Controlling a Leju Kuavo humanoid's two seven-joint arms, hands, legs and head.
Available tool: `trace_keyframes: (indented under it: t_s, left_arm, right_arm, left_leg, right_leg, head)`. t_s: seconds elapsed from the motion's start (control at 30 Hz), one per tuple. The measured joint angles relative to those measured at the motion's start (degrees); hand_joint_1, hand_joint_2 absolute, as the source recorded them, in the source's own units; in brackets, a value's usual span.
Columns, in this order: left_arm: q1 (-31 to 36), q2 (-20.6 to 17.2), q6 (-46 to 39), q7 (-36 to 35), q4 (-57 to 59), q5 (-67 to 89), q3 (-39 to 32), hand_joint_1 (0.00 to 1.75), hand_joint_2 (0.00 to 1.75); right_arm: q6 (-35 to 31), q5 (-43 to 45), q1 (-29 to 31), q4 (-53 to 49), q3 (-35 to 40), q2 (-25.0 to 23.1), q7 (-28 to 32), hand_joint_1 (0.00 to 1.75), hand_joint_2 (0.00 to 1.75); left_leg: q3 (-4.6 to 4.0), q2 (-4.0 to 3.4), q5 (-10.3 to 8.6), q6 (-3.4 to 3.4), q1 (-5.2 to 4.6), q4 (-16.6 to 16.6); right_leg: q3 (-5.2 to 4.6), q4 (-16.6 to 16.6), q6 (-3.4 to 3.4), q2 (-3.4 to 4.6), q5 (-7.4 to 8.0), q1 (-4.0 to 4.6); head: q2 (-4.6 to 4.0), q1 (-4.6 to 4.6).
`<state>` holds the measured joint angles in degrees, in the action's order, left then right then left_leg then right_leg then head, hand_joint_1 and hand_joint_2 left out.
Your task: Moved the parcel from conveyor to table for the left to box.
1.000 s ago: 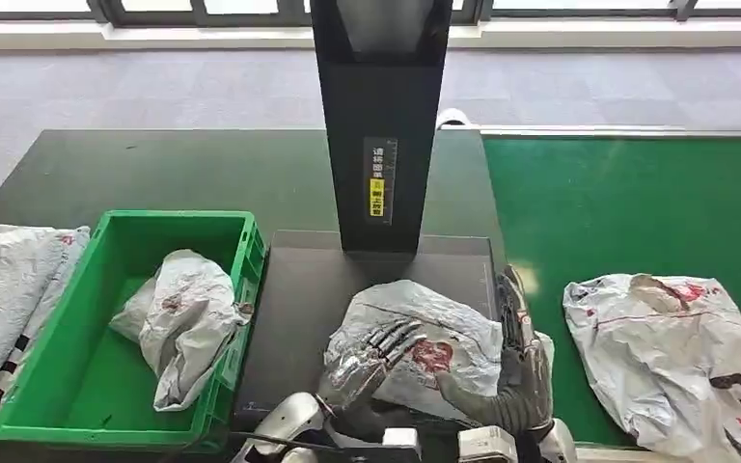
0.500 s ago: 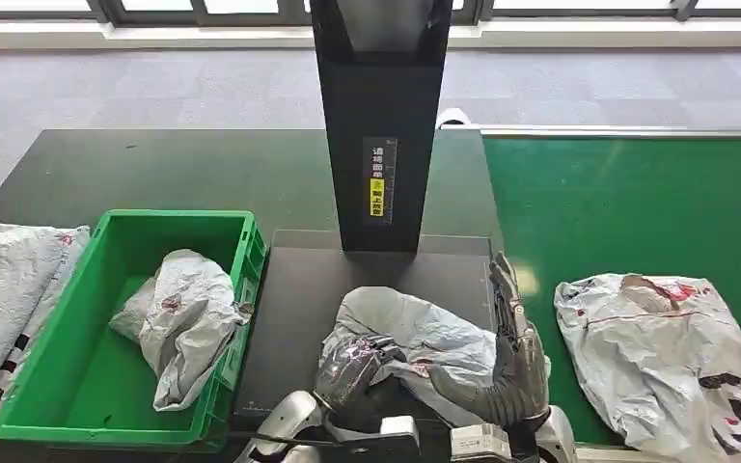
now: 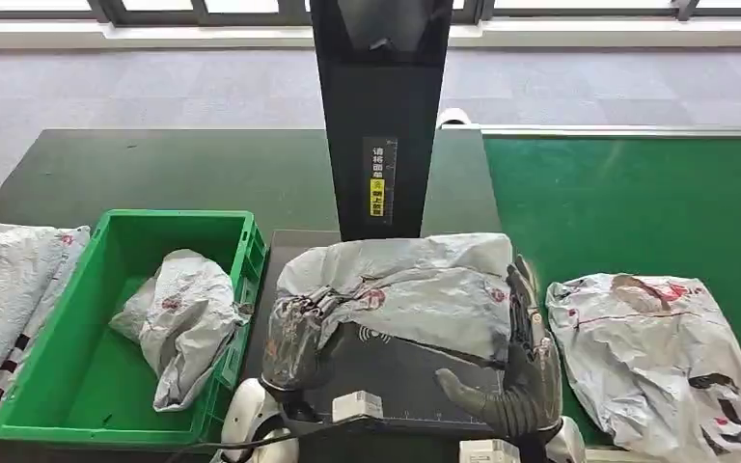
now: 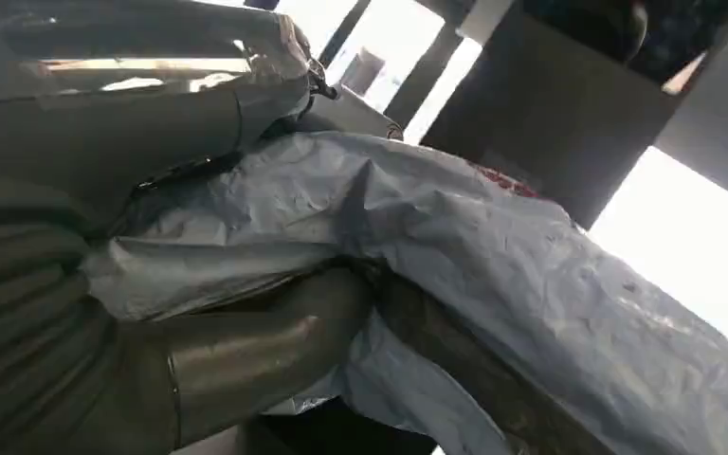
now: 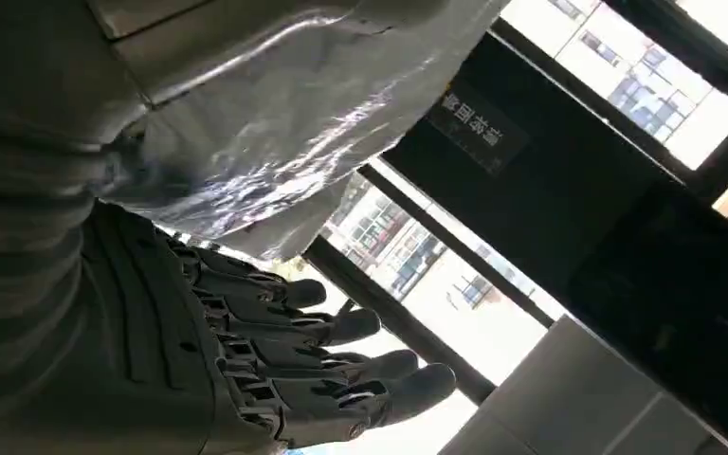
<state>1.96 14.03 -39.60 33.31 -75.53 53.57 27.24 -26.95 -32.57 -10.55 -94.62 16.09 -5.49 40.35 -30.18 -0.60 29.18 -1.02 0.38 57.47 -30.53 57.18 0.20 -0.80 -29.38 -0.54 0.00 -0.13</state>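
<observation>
A crumpled grey parcel bag [image 3: 415,289] hangs lifted over the black platform [image 3: 396,381] in front of the scanner column. My left hand [image 3: 297,333] grips its left end, and the left wrist view shows the thumb [image 4: 256,351] pressed under the bag's folds [image 4: 531,284]. My right hand [image 3: 523,371] stands upright with straight, spread fingers beside the bag's right edge, holding nothing. In the right wrist view those fingers [image 5: 332,365] are apart, with the bag [image 5: 275,142] hanging next to them.
A green crate [image 3: 77,386] at the left holds another grey parcel [image 3: 183,323]. More bags lie at the far left [image 3: 0,299]. One parcel [image 3: 661,357] rests on the green conveyor [image 3: 637,203] at the right. The black scanner column [image 3: 381,125] rises behind the platform.
My left hand closed on the parcel, then raised it and carried it left, so the bag now hangs stretched above the platform. My right hand stayed open near its right edge.
</observation>
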Motion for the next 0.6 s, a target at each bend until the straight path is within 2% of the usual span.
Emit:
trace_keyframes:
  t_s: [0.17,0.37,0.53,0.6]
  left_arm:
    - [-3.72,0.70,-0.15,6.10,-10.03,3.39,-4.93,1.75,1.75]
    - [-8.15,1.61,-0.31,6.41,-26.03,-0.36,-15.40,1.75,1.75]
    - [-9.23,2.75,-0.33,-2.65,-34.35,6.96,-28.53,1.75,1.75]
    - [-9.34,2.99,-0.31,-4.22,-36.62,8.83,-32.38,1.75,1.75]
  right_arm:
    - [-0.77,0.09,-0.17,-0.04,0.00,0.00,-0.02,0.00,1.75]
    - [-4.82,1.09,-0.22,0.15,0.00,0.00,-0.04,0.00,1.75]
    - [-8.22,1.38,-1.55,0.18,0.00,0.07,-0.04,0.00,1.75]
    - [-8.61,1.38,-2.00,0.17,0.00,0.18,-0.04,0.00,1.75]
  left_leg:
    - [-0.01,-0.02,0.00,0.00,0.01,0.00]
    - [0.00,-0.02,0.00,-0.01,0.03,-0.02]
    - [0.02,-0.04,-0.02,-0.03,0.04,-0.03]
    - [0.02,-0.05,-0.02,-0.03,0.04,-0.03]
  right_leg:
    - [-0.01,0.03,0.00,0.05,0.01,0.01]
    - [-0.01,0.04,-0.01,0.03,0.00,0.04]
    - [-0.03,0.05,-0.03,0.03,-0.02,0.05]
    - [-0.04,0.05,-0.03,0.04,-0.02,0.05]
  head:
    - [0.00,0.02]
    - [0.00,0.00]
    - [0.00,0.00]
    - [0.00,0.00]
